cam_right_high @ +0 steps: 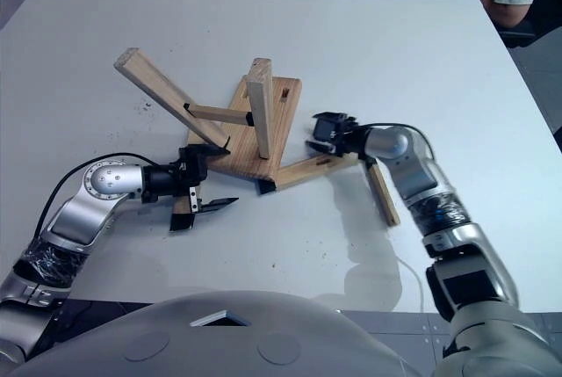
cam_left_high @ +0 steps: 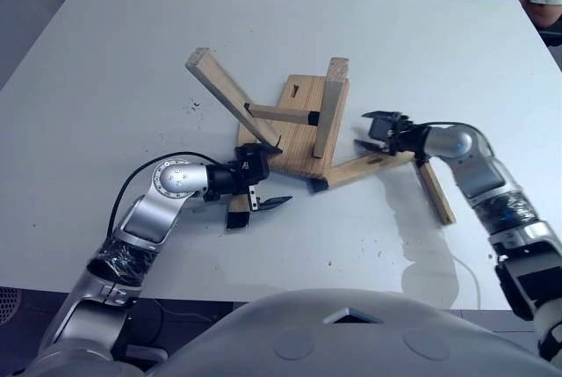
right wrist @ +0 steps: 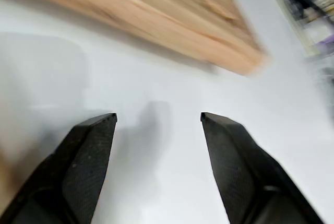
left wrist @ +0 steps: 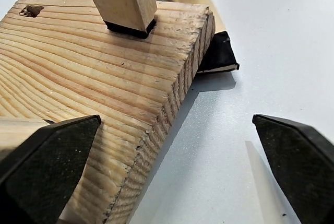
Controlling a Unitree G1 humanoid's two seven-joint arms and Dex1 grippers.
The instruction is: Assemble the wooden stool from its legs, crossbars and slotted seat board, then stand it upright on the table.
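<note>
Seat board (cam_left_high: 303,126) lies flat mid-frame on the surface (cam_left_high: 105,87). Tilted leg (cam_left_high: 230,96) and upright leg (cam_left_high: 332,105) are joined by a crossbar (cam_left_high: 281,114).

Left gripper (cam_left_high: 257,210): jaws apart, straddling the board's lower-left corner.

Right gripper (cam_left_high: 376,132): jaws apart, over bare table between the lying leg (cam_left_high: 364,169) and the board.

Risk: nudging the board could topple the tilted leg.

Open room at left and bottom; edges well apart.

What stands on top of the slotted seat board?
An upright leg and a leaning leg, joined by a crossbar. Their feet cover the seat board there, hiding the joints.
</note>
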